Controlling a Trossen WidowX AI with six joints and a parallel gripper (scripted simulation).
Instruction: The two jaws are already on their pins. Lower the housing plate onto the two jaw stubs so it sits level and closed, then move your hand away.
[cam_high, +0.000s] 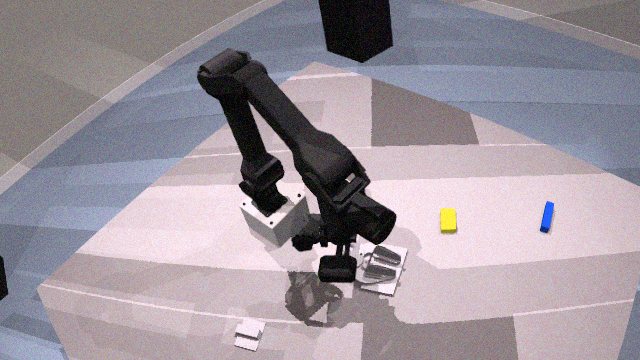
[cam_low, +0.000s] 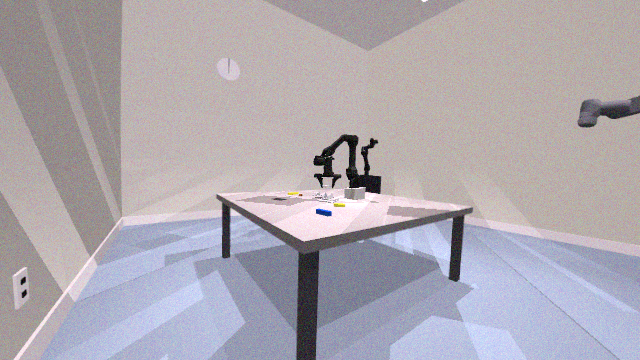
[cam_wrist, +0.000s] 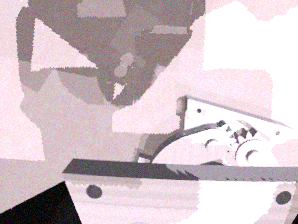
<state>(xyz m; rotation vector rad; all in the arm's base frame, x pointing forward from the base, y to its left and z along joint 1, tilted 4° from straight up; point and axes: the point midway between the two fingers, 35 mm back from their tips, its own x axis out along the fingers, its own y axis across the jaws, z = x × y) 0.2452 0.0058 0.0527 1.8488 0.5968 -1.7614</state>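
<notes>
My gripper (cam_high: 322, 256) (cam_low: 328, 183) is shut on the housing plate (cam_wrist: 145, 192), a pale flat plate with two dark holes across the bottom of the wrist view. In the top view the arm hides most of it. I hold it in the air near the white base plate (cam_high: 393, 287) (cam_wrist: 220, 112), not resting on it. The two grey jaws (cam_high: 387, 255) (cam_high: 380, 272) lie side by side on the base. Their toothed ends and round stubs (cam_wrist: 212, 143) (cam_wrist: 251, 153) show beyond the held plate's edge, which hides the rest of the base.
A yellow block (cam_high: 448, 220) (cam_low: 339, 205) and a blue bar (cam_high: 547, 217) (cam_low: 323, 212) lie beyond the base plate. A small white stepped stand (cam_high: 250, 328) is near the front. The arm's grey mounting box (cam_high: 278, 227) (cam_low: 356, 193) is close to the gripper. Another yellow block (cam_low: 293, 193) lies farther off.
</notes>
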